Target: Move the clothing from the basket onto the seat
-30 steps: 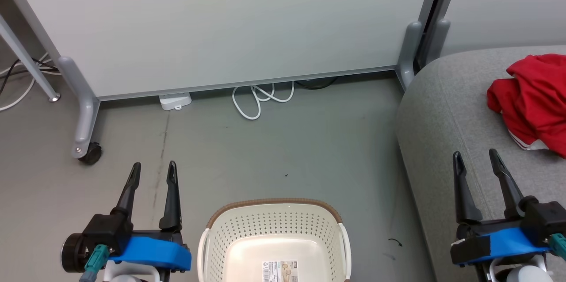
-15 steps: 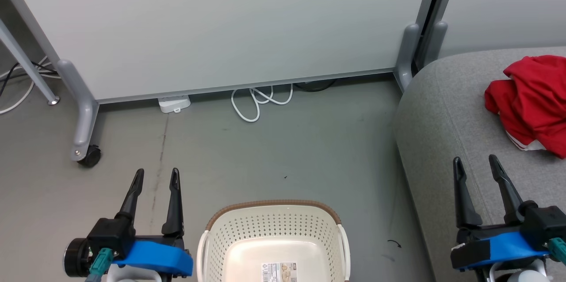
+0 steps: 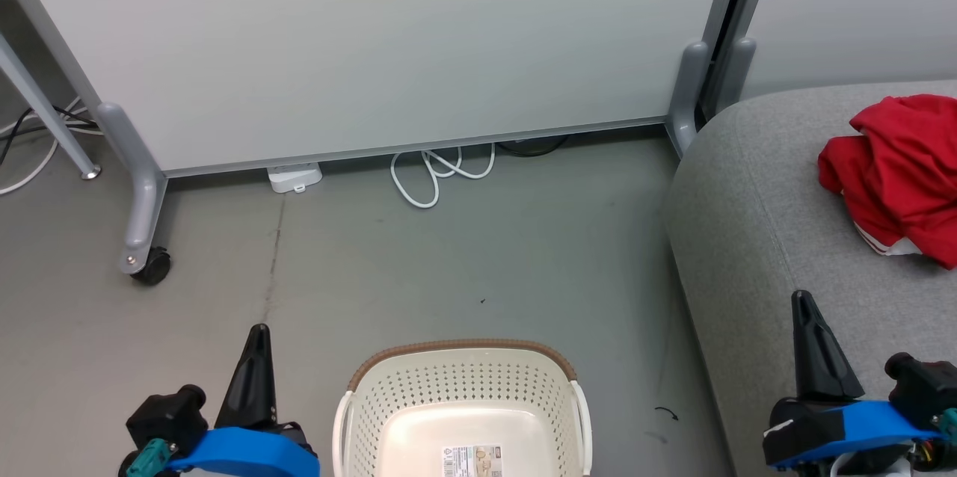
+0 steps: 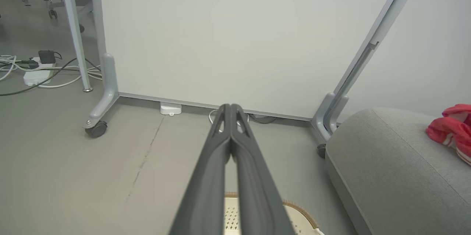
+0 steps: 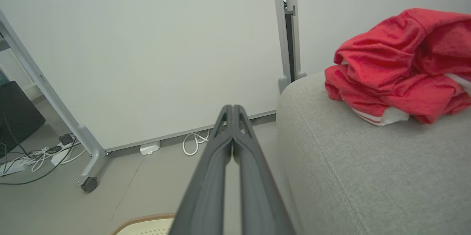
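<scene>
Left tool (image 3: 258, 339): its two dark fingers are pressed together at the tips, with nothing between them; it stands at the lower left of the head view, over the floor (image 3: 448, 268) and just beside the left wall of the basket (image 3: 463, 380), apart from it; the tip points toward the partition (image 3: 374, 43)
Right tool (image 3: 806, 312): the fingers are together also, and they hold nothing; it stands at the lower right of the head view, over the near part of the seat (image 3: 762, 223); whether it touches the fabric I cannot tell
Clothing (image 3: 897, 170): a crumpled bright red heap that lies on the seat, toward its far right side; a white band with red stripes shows at the lower edge of the heap; it is well apart from both tools
Basket: it stands on the floor between the two tools, at the bottom of the head view; cream plastic with small holes and a brown rim; its pale bottom shows, with a paper label (image 3: 472, 460) on it
Seat: light grey fabric with a rounded edge; it is to the right of the basket, with a strip of floor between them
Behind: the pale partition stands on grey legs, one with a black caster (image 3: 153, 265); a white cable (image 3: 437, 170) lies looped under its lower edge, near a small white box (image 3: 294, 176)
</scene>
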You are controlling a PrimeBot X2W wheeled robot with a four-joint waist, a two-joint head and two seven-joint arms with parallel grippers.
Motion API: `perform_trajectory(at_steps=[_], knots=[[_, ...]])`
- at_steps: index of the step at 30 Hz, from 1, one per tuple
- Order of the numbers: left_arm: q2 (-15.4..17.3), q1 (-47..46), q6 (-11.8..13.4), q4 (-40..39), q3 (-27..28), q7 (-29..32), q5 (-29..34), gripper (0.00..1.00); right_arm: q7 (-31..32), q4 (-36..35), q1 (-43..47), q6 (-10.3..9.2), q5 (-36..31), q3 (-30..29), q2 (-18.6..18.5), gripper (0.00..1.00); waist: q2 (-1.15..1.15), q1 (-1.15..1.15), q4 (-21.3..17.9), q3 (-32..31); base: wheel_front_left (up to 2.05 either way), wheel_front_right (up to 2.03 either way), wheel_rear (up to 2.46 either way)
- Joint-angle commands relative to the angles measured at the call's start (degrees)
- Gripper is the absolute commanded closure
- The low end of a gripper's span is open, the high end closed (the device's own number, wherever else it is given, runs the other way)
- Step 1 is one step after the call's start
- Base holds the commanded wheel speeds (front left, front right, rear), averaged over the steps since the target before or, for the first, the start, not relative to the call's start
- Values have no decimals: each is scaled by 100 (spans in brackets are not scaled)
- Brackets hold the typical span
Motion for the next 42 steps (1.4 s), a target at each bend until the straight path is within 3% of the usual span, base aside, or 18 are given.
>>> perform_trajectory(at_steps=[1,20,42], knots=[[11,-161,-6,-119,53,43,-223,100,43,-81,-110,0,246,-12,-22,100,0,0,-1,-2,0,0,0],[7,-245,-17,-228,232,491,-2068,100,489,-50,-175,1,2166,1,-27,100,0,0,-10,-27,0,0,0],[3,-331,-29,-310,415,921,-3770,100,929,8,-259,1,3937,-12,-33,100,0,0,-21,-56,0,0,0]])
